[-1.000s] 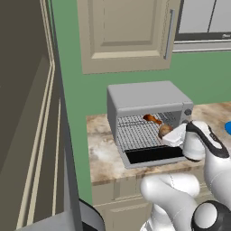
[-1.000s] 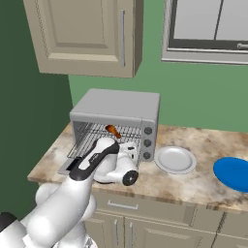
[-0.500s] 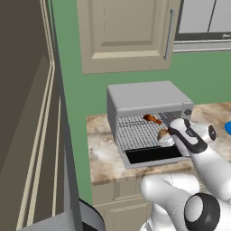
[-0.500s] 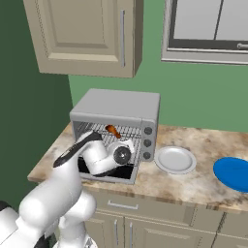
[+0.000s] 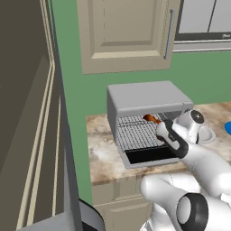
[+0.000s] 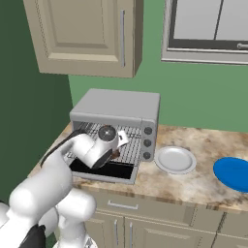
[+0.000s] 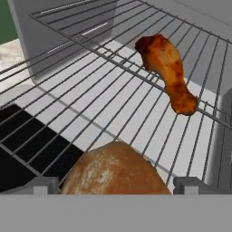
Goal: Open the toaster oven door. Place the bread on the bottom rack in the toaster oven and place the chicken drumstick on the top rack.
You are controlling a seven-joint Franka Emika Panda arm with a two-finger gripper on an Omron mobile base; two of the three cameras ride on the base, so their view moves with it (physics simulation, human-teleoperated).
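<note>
The toaster oven (image 6: 116,104) stands on the counter with its door (image 6: 104,170) folded down flat in front. On the top rack (image 7: 90,50) the chicken drumstick (image 7: 167,68) lies near the front bar, and it is an orange-brown speck (image 5: 151,118) in the left base view. The bread (image 7: 113,174) is in the hand, over the bottom rack (image 7: 54,131). My gripper (image 7: 117,185) holds it, a fingertip on each side. In the right base view the gripper (image 6: 116,149) is at the oven's opening.
A white plate (image 6: 175,160) lies on the counter right of the oven, and a blue plate (image 6: 235,173) further right. Dark knobs (image 6: 147,143) line the oven's right side. A wall cabinet (image 6: 87,34) hangs above. My forearm (image 5: 173,140) crosses the oven's front.
The hand has lifted a little at the oven's opening and the forearm has swung across the front, now hiding the bread in the left base view. Jaws stayed closed on the bread, which moved with the hand; the drumstick lies unmoved.
</note>
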